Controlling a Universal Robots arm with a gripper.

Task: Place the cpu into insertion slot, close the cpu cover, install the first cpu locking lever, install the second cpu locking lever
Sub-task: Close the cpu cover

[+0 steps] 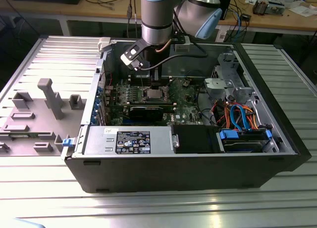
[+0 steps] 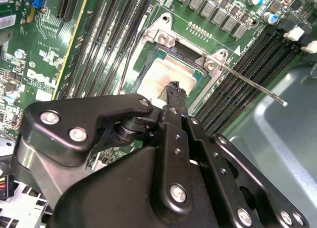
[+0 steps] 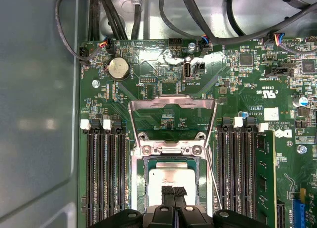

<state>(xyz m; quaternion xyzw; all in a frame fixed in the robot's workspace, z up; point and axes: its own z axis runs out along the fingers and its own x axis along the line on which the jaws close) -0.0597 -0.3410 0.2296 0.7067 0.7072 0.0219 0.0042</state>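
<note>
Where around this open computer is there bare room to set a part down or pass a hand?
Bare ribbed table lies in front of the computer case, plus a strip on the exterior view's right of it. Inside is crowded: cables, and the tool over the cpu between memory slots.

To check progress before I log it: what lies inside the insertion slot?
The cpu lies inside the insertion slot, its silvery top showing. The gripper covers part of the chip, and whatever lies beneath the chip cannot be seen.
</note>
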